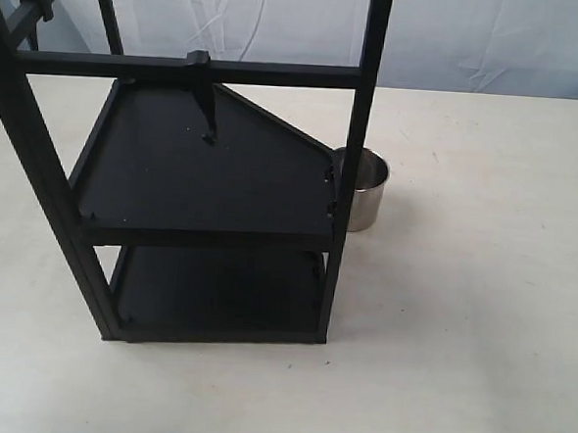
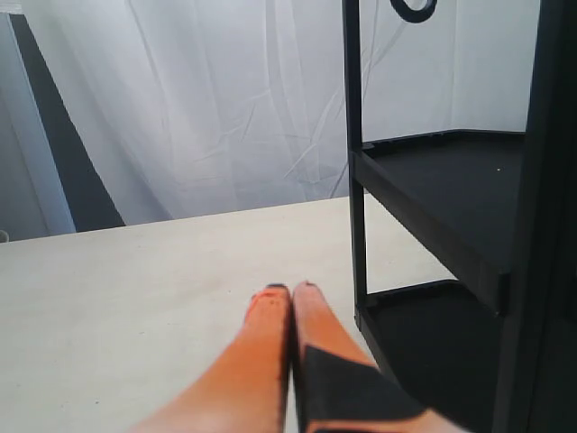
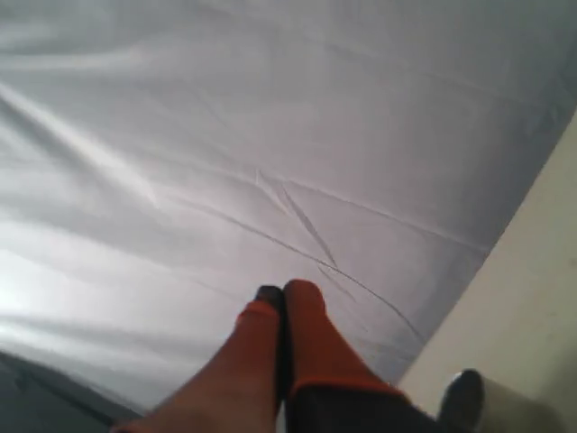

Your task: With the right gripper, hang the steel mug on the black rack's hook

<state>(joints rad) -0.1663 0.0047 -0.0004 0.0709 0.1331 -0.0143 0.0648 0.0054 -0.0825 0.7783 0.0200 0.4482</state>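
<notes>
Mug (image 1: 361,189): upright on the table (image 1: 479,316), open mouth up, tucked just behind the rack's (image 1: 203,182) front right post, partly hidden by that post. Handle not visible. Not on any hook. Empty inside as far as can be seen.

Rack: standing on the table at the left and middle of the exterior view, two angular shelves one above the other. Hook (image 1: 204,94) hanging from the top crossbar, pointing down over the upper shelf, bare.

Right gripper (image 3: 281,293): seen only in its own wrist view, orange fingers pressed tip to tip, nothing between them. Tilted up toward a white curtain (image 3: 270,135), with a strip of table at the edge. Shiny rounded rim of the mug (image 3: 464,397) at the corner of that view, apart from the fingers.

Left gripper (image 2: 290,290): likewise closed, orange fingers together, empty. Well above the table (image 2: 135,298), just beside the rack, not touching it as far as can be told. Rack post and both shelves filling one side of that view, a black ring (image 2: 413,7) at the top edge.

Neither arm in the exterior view.
</notes>
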